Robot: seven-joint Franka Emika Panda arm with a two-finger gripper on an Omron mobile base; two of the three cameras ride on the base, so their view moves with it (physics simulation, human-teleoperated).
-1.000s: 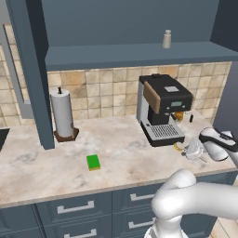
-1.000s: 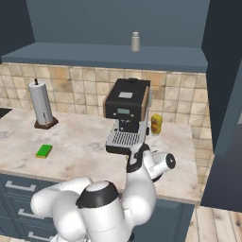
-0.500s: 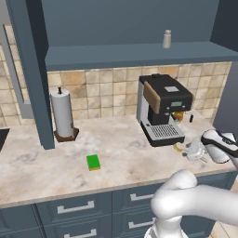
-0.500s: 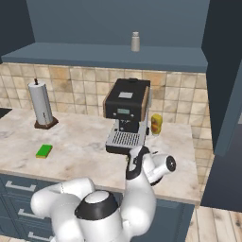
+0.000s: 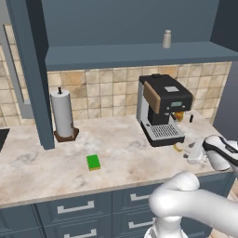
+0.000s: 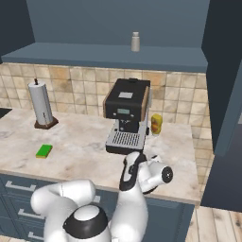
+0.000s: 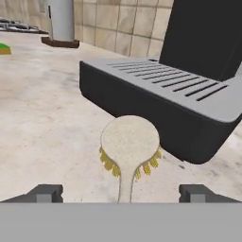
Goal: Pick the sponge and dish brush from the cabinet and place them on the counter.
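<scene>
The green sponge [image 5: 93, 161] [image 6: 44, 151] lies flat on the beige counter [image 5: 42, 172], left of the middle; in the hand view the sponge [image 7: 4, 48] sits at the far left edge. The dish brush [image 7: 130, 142] rests on the counter just in front of the coffee machine's drip tray, its tan head fringed with yellow bristles, handle pointing toward me; in the left base view the dish brush [image 5: 178, 148] is a small yellowish bit. My gripper [image 7: 122, 194] [image 5: 190, 155] [image 6: 127, 176] is open, low over the counter, its fingertips [image 7: 45, 193] wide apart either side of the handle.
A black coffee machine [image 5: 162, 109] stands right behind the brush. A paper towel roll [image 5: 62, 114] stands at the back left. A grey shaker [image 5: 167, 39] sits on the open cabinet shelf [image 5: 130, 55]. A yellow jar [image 6: 156, 124] is beside the machine.
The hand has shifted slightly back toward the counter's front right; sponge and the rest of the scene are unmoved.
</scene>
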